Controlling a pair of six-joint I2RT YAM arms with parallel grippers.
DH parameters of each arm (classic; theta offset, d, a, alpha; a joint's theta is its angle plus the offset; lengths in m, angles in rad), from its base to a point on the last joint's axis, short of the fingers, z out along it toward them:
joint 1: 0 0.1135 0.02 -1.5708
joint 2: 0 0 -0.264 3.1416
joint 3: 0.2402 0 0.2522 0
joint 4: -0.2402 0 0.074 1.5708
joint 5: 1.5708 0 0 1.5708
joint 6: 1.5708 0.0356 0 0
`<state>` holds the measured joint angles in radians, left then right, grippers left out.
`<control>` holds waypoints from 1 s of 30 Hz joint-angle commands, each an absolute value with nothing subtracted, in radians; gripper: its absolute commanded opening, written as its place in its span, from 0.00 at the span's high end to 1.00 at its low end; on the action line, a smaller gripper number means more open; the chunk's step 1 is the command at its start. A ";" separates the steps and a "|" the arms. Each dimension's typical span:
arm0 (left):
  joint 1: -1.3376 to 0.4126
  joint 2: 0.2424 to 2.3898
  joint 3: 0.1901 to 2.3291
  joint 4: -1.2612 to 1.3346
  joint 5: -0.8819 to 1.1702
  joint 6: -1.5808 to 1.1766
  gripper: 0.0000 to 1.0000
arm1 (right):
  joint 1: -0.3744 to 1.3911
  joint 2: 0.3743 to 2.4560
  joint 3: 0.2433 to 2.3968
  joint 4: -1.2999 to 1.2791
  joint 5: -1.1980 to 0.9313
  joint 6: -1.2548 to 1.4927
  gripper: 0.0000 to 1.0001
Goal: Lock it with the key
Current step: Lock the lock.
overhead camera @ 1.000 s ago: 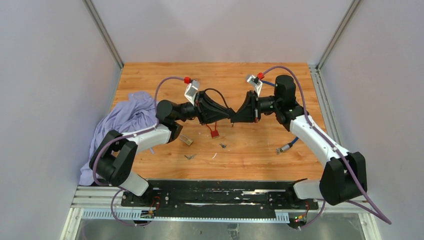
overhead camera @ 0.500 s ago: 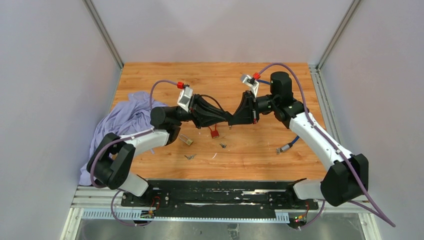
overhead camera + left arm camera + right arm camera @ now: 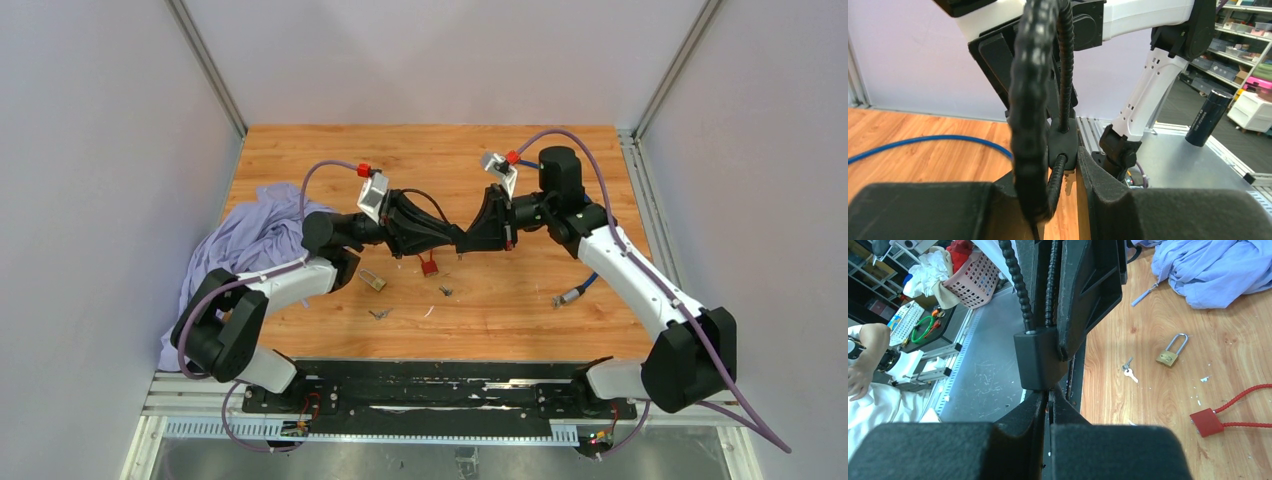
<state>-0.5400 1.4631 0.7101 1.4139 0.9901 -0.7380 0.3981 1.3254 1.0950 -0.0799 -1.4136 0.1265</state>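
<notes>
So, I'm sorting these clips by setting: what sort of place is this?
Probably a robotics lab test cell: an orange-brown wooden tabletop boxed in by pale grey wall panels, with storage shelves of plastic bins beyond.

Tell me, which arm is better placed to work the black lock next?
The right. The right gripper is shut with its tips against the end of the black lock, probably pinching a key that I cannot see. The left gripper is clamped around that lock, so it should only hold it steady.
</notes>
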 commanded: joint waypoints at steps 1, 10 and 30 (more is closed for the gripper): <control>-0.492 1.448 0.736 1.396 0.803 -0.730 1.00 | 0.423 1.290 1.053 -0.163 -1.506 0.076 0.99; -0.468 1.454 0.735 1.439 0.799 -0.765 1.00 | 0.417 1.283 1.081 -0.340 -1.365 -0.121 0.99; -0.439 1.462 0.731 1.506 0.817 -0.766 1.00 | 0.403 1.324 1.100 -0.482 -1.384 -0.262 0.99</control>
